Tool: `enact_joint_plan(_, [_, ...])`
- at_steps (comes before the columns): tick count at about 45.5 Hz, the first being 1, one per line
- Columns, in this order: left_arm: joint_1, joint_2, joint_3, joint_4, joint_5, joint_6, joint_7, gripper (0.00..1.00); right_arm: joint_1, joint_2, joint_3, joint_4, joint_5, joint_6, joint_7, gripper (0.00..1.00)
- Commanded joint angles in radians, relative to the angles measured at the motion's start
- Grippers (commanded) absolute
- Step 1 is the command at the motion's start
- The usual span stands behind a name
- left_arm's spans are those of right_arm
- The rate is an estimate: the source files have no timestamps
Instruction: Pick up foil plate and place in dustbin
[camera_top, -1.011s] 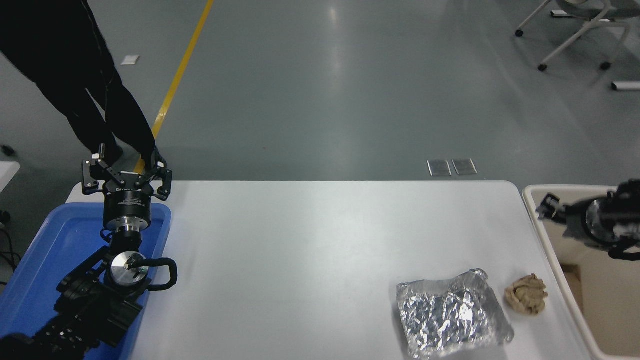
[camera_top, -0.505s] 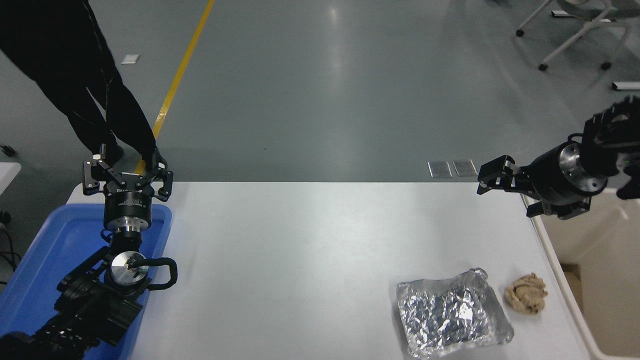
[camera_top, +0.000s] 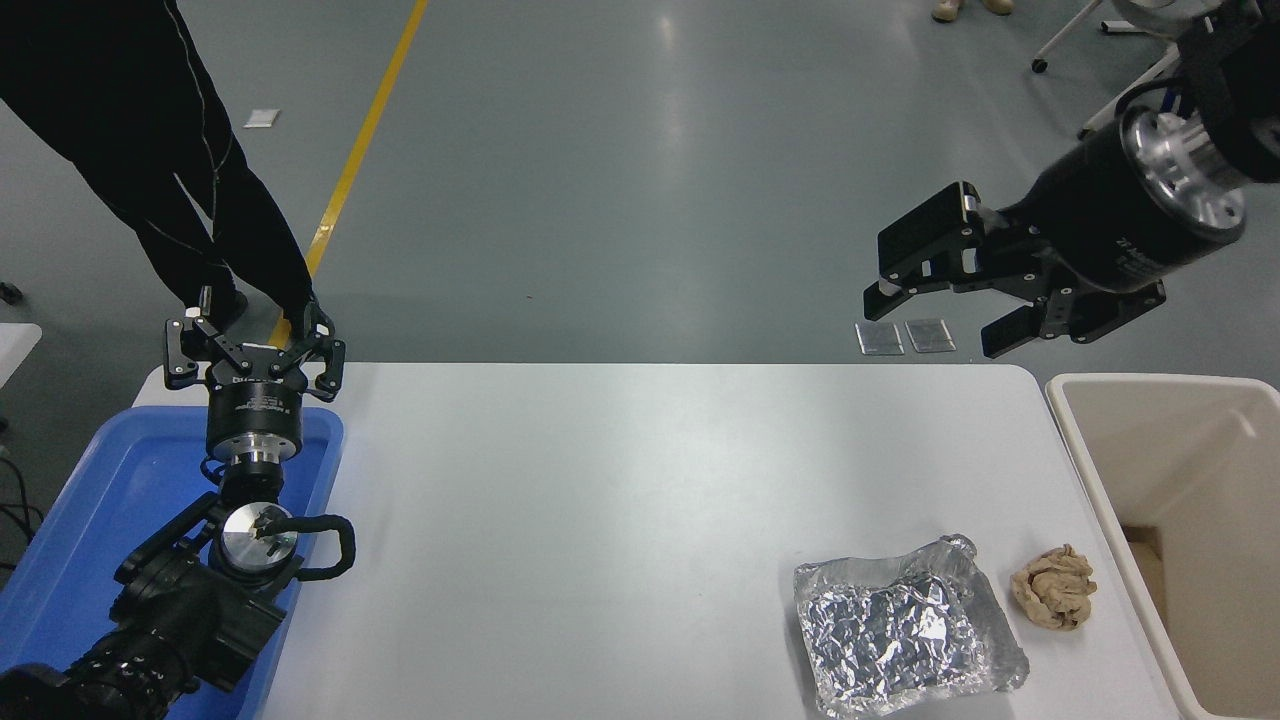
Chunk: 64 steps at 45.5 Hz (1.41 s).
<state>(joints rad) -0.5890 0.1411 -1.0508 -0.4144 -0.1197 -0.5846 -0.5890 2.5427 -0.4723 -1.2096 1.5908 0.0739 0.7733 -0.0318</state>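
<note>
The foil plate (camera_top: 905, 628), a crinkled silver tray, lies flat on the white table (camera_top: 620, 520) near its front right. The beige dustbin (camera_top: 1085, 455) stands just off the table's right edge. My right gripper (camera_top: 935, 315) hangs high in the air over the table's far right corner, open and holding nothing, well above and behind the foil plate. My left gripper (camera_top: 255, 355) is parked at the left above a blue tray, open and holding nothing.
A crumpled brown paper ball (camera_top: 1053, 586) lies between the foil plate and the dustbin. The blue tray (camera_top: 90, 520) sits at the left under the left arm. A person in black (camera_top: 160, 160) stands at the far left corner.
My right arm rose out of the dustbin and swung up and to the left, now high over the table's far right corner. The left arm and foil plate stayed put.
</note>
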Motion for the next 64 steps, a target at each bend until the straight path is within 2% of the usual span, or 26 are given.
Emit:
enact_joint_plan(1, [0.0,0.0,0.0,0.0,0.0,0.0,0.0,0.99,-0.059,0.001,-0.054,-0.002,-0.028,0.012,-0.008,1.0])
enact_joint_plan(5, [0.0,0.0,0.0,0.0,0.0,0.0,0.0,0.99,-0.117,0.0,-0.088,-0.008,-0.032,0.011,-0.019,1.0])
enact_joint_plan(17, [0.0,0.0,0.0,0.0,0.0,0.0,0.0,0.99,-0.347,-0.02,-0.128,-0.008,-0.016,-0.187,-0.026,1.0])
enact_joint_plan(30, [0.0,0.0,0.0,0.0,0.0,0.0,0.0,0.99,-0.653,-0.054,-0.093,-0.008,-0.048,-0.548,-0.014,1.0])
enact_joint_plan(39, [0.0,0.0,0.0,0.0,0.0,0.0,0.0,0.99,-0.801,-0.075,-0.013,0.001,-0.155,-0.679,0.007,1.0])
enact_joint_plan(47, [0.0,0.0,0.0,0.0,0.0,0.0,0.0,0.99,-0.927,-0.068,0.036,0.001,-0.273,-0.888,0.081,0.99])
enact_joint_plan(51, [0.0,0.0,0.0,-0.001,-0.001,-0.001,0.0,0.99,-0.986,-0.066,0.055,0.001,-0.357,-0.986,0.099,0.99])
enact_joint_plan(57, [0.0,0.0,0.0,-0.001,-0.001,0.0,0.0,0.99,-1.065,-0.051,0.058,-0.011,-0.451,-1.083,0.105,0.99])
enact_joint_plan(64, [0.0,0.0,0.0,-0.001,0.0,0.0,0.0,0.99,-1.145,-0.026,0.068,-0.058,-0.465,-1.126,0.105,0.99])
